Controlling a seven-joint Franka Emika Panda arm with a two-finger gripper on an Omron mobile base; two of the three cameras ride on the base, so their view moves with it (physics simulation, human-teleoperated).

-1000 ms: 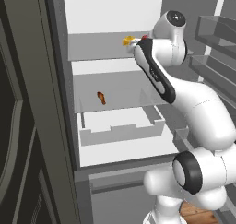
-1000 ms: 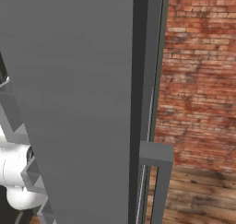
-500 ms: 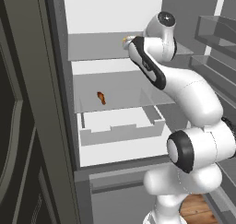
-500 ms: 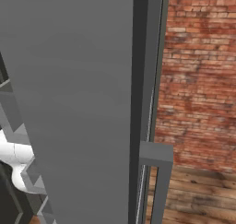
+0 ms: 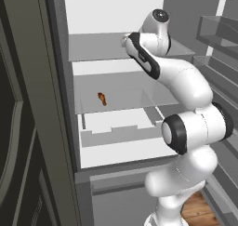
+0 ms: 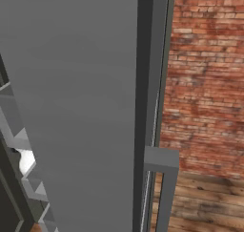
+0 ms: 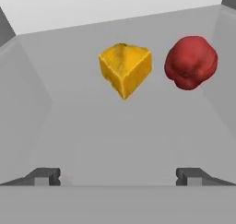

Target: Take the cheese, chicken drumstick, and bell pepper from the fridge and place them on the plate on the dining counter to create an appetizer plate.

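Note:
In the hand view, the yellow-orange cheese (image 7: pixel 125 68) wedge lies on the fridge's upper shelf, straight ahead of my gripper (image 7: pixel 119 177). The dark-red bell pepper (image 7: pixel 191 61) sits just right of it, apart from it. My gripper is open, its fingertips (image 7: pixel 44 176) wide apart, short of both and holding nothing. In the left base view my arm (image 5: pixel 153 62) reaches into the upper shelf of the open fridge (image 5: pixel 56 81). The brown-orange chicken drumstick (image 5: pixel 102 98) lies one glass shelf lower. The plate and the dining counter are out of view.
A white drawer (image 5: pixel 121 134) juts out below the drumstick's shelf. Door shelves (image 5: pixel 218 34) stand to the right of the arm. The right base view faces a grey fridge panel (image 6: pixel 71 107), with a brick wall (image 6: pixel 205 73) and wooden floor (image 6: pixel 205 202) beyond.
The arm has swung left and deeper into the upper shelf, so the hand now covers the cheese in the left base view. The jaws stayed open.

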